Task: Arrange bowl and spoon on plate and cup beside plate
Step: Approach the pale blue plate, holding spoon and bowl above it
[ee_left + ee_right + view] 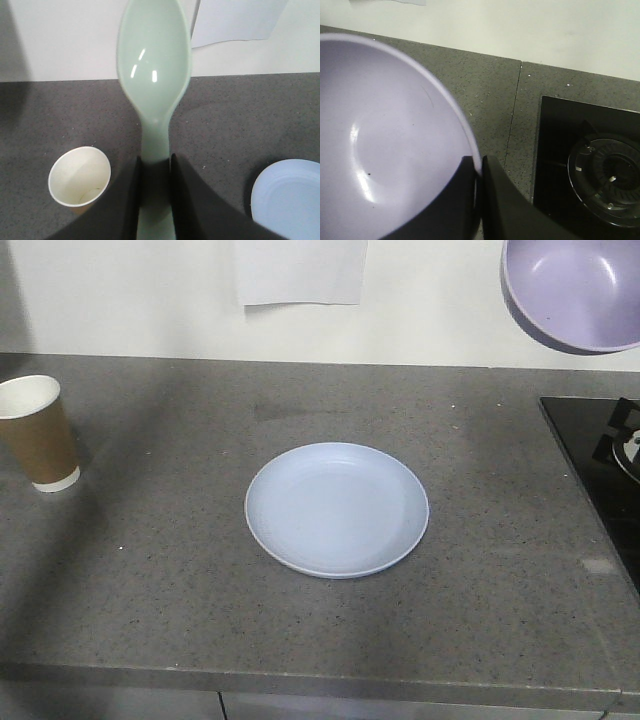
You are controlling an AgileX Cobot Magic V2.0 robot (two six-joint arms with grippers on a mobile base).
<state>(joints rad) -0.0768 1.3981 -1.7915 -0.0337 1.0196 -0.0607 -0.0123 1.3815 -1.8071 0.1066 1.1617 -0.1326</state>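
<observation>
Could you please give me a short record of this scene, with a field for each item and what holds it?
plate: flat on the counter, nothing on it
cup: upright on the counter, well left of the plate
bowl: in the air, right gripper shut on its rim
spoon: in the air, left gripper shut on its handle
hob: black, at the counter's right end

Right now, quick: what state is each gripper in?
Left gripper: closed, holding the spoon by its handle.
Right gripper: closed, holding the bowl by its rim.
</observation>
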